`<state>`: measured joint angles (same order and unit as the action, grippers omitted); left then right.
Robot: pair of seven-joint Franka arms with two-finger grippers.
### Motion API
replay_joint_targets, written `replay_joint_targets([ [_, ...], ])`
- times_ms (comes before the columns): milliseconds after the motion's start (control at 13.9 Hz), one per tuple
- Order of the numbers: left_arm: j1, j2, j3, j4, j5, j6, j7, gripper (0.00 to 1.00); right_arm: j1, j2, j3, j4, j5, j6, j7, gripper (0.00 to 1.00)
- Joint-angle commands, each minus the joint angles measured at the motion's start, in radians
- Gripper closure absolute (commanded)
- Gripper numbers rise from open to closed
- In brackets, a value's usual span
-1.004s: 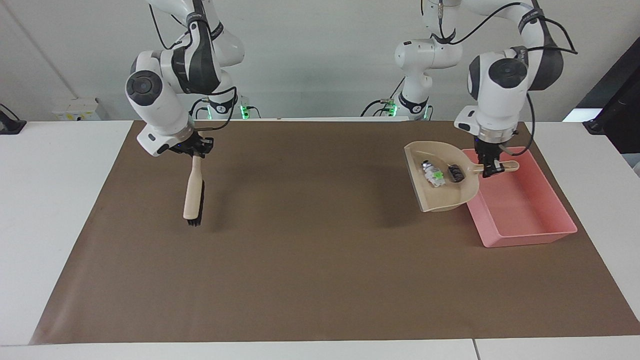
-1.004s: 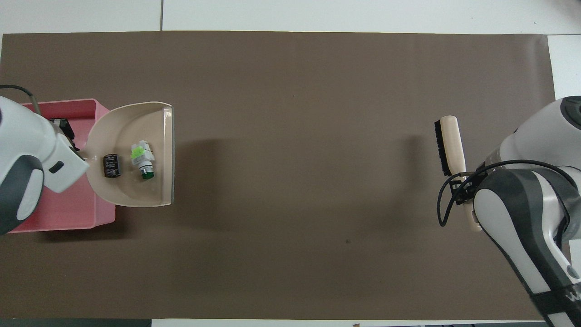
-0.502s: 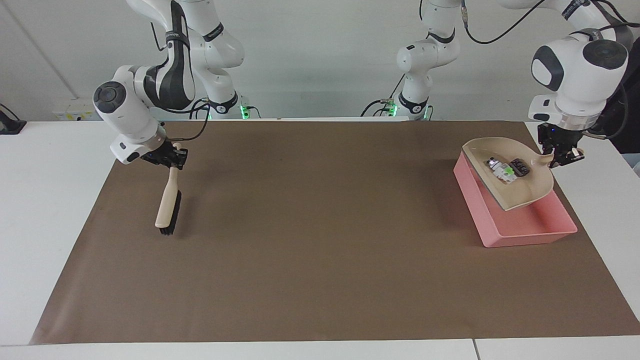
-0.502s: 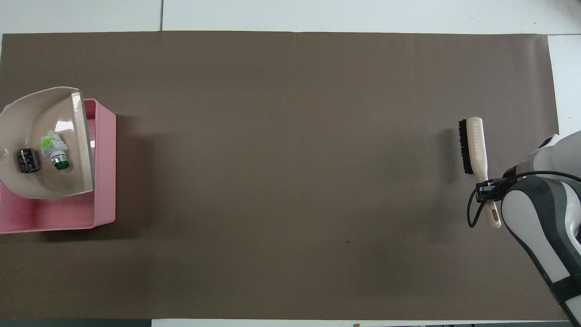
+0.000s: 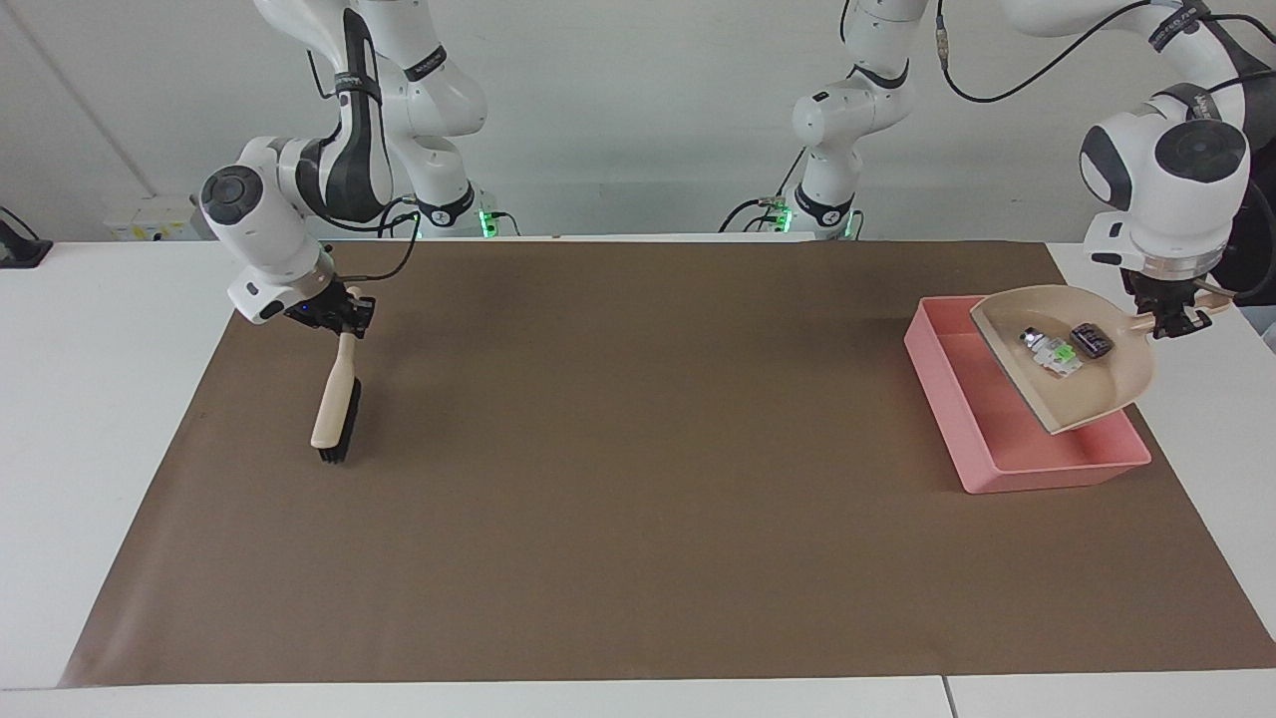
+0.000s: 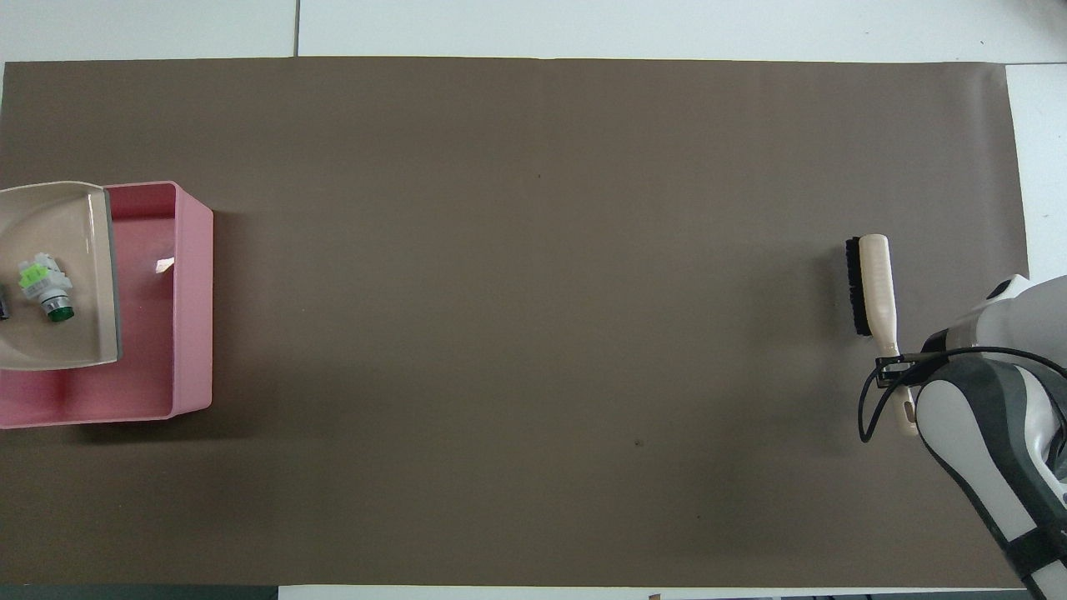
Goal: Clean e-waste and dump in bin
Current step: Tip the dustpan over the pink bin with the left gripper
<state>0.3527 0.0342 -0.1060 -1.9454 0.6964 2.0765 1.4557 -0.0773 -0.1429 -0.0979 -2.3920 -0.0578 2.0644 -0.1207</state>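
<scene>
My left gripper (image 5: 1176, 321) is shut on the handle of the beige dustpan (image 5: 1087, 389), holding it in the air over the pink bin (image 5: 982, 439), above the bin's side toward the left arm's end of the table. The e-waste lies in the pan: a white-grey piece with a green patch (image 5: 1052, 351) and a small black block (image 5: 1092, 339). In the overhead view the dustpan (image 6: 71, 242) covers part of the bin (image 6: 192, 317), and the white-green piece (image 6: 46, 287) shows in it. My right gripper (image 5: 341, 314) is shut on the handle of a brush (image 5: 334, 409).
A brown mat (image 5: 638, 479) covers most of the white table. The brush (image 6: 871, 283) hangs bristles-down near the mat's edge at the right arm's end. The pink bin sits on the mat at the left arm's end.
The left gripper carried the dustpan with the e-waste from beside the bin to over it. The right gripper moved the brush toward the right arm's end of the table.
</scene>
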Motion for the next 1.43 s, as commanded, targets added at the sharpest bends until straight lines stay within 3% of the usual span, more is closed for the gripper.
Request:
replay_joint_targets([
  [0, -0.023, -0.007, -0.006, -0.049, 0.156, 0.037, -0.104, 1.0, -0.022, -0.033, 0.015, -0.033, -0.013, 0.022, -0.022, 0.88],
  [72, -0.046, -0.011, -0.006, -0.069, 0.217, 0.03, -0.154, 1.0, -0.022, -0.033, 0.015, -0.039, -0.013, 0.023, -0.022, 0.8],
  [143, -0.061, -0.014, -0.006, -0.082, 0.274, 0.025, -0.187, 1.0, -0.021, -0.035, 0.015, -0.041, -0.013, 0.023, -0.02, 0.65],
  [215, -0.072, -0.017, -0.006, -0.096, 0.311, 0.016, -0.207, 1.0, -0.021, -0.035, 0.015, -0.041, -0.013, 0.023, -0.019, 0.6],
  [502, -0.159, -0.017, -0.006, -0.132, 0.46, -0.113, -0.342, 1.0, -0.021, -0.035, 0.015, -0.041, -0.013, 0.028, -0.019, 0.56],
  [717, -0.216, -0.019, -0.006, -0.133, 0.538, -0.235, -0.379, 1.0, -0.012, -0.033, 0.015, -0.036, -0.014, 0.022, -0.016, 0.42],
  [789, -0.24, -0.019, -0.006, -0.132, 0.56, -0.277, -0.385, 1.0, -0.012, -0.033, 0.015, -0.033, -0.013, 0.019, -0.017, 0.33],
  [861, -0.262, -0.017, -0.006, -0.13, 0.595, -0.32, -0.385, 1.0, -0.01, -0.03, 0.017, -0.027, -0.014, 0.016, -0.022, 0.11],
  [933, -0.283, -0.017, -0.006, -0.129, 0.629, -0.366, -0.385, 1.0, -0.009, -0.023, 0.018, -0.003, -0.014, 0.01, -0.025, 0.0],
  [1363, -0.36, -0.014, -0.006, -0.118, 0.719, -0.518, -0.383, 1.0, 0.025, -0.04, 0.033, 0.235, -0.013, -0.053, 0.002, 0.0],
])
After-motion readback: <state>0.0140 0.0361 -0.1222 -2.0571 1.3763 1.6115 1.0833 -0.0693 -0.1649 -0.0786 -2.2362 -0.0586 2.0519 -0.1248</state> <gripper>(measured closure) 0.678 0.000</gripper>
